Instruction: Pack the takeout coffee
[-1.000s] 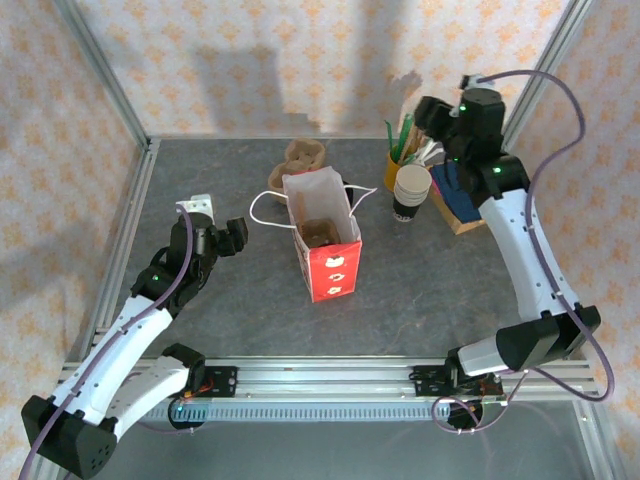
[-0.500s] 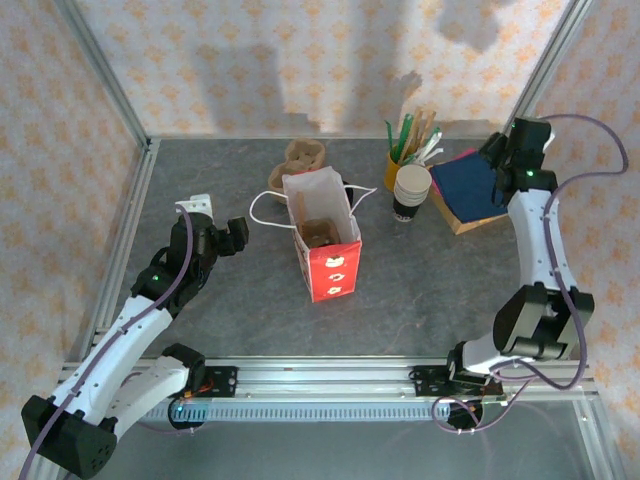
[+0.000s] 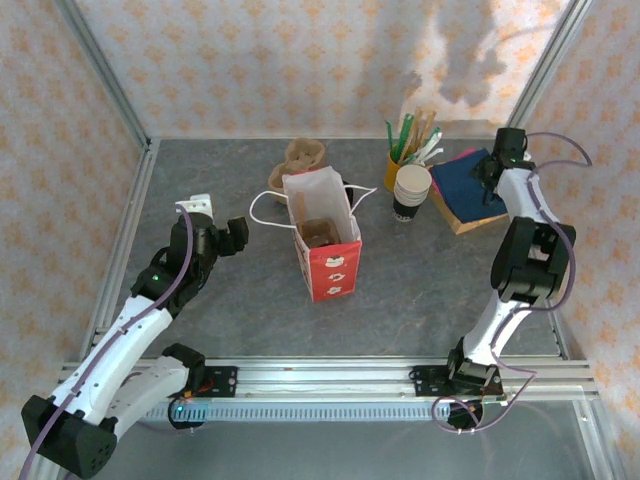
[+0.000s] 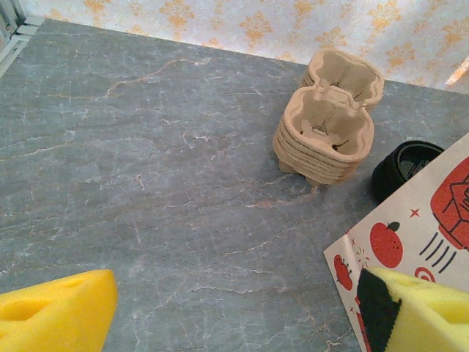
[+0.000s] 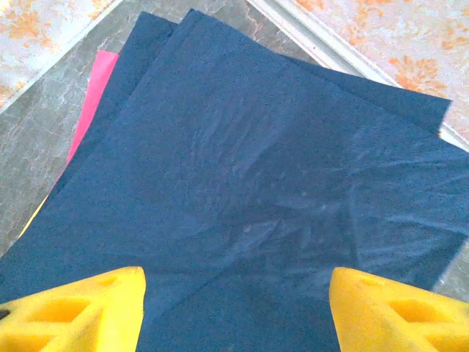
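Note:
The takeout coffee is out of view. A red-and-white paper bag [image 3: 322, 250] stands open at the table's middle with a brown cup carrier [image 3: 319, 232] inside; its printed side [image 4: 432, 227] fills the left wrist view's right edge. My left gripper [image 3: 232, 236] [image 4: 242, 315] hovers open over bare table left of the bag. My right gripper [image 3: 488, 176] [image 5: 234, 293] is open low over a pile of dark blue napkins [image 5: 256, 176] at the back right, nothing between its fingers [image 5: 80, 308].
A lidless stack of white cups with a dark base [image 3: 411, 190] stands right of the bag. Behind it is a yellow cup of stirrers [image 3: 403, 148]. Stacked brown carriers [image 3: 305, 154] [image 4: 326, 132] and black lids [image 4: 405, 167] sit behind the bag. Frame posts edge the table.
My right arm has swung from above the cups and stirrers to the right and down over the blue napkins. The left arm has stayed where it was.

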`<state>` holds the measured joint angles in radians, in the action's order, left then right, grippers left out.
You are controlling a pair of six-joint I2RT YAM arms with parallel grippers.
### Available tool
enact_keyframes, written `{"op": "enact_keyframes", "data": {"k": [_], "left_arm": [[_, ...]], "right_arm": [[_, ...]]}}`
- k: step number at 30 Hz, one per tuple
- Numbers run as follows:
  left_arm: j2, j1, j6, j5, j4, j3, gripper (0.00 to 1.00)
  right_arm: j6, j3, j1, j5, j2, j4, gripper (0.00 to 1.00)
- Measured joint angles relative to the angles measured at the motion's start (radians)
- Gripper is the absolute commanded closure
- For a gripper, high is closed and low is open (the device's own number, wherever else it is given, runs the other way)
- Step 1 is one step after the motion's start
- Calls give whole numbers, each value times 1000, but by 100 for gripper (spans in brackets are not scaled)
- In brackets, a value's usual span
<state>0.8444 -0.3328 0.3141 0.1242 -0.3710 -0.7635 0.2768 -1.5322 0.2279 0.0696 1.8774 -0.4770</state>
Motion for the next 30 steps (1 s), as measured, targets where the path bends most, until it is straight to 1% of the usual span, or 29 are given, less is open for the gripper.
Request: {"op": "enact_keyframes", "data": {"k": [8, 16, 21, 26, 30], "left_arm": [[-9, 0, -2, 0, 0, 0, 14], [-12, 0, -2, 0, 0, 0, 14], [-12, 0, -2, -1, 0, 0, 14], [-12, 0, -2, -1, 0, 0, 15], [-11, 0, -2, -4, 0, 0, 15]], "right_arm": [[0, -100, 0, 40, 114, -20, 33], [0, -124, 0, 63, 187, -36, 35], [0, -146, 0, 65, 223, -51, 40], [-4, -152, 0, 61, 253, -53, 42], [-12, -153, 0, 56, 257, -53, 50]]}}
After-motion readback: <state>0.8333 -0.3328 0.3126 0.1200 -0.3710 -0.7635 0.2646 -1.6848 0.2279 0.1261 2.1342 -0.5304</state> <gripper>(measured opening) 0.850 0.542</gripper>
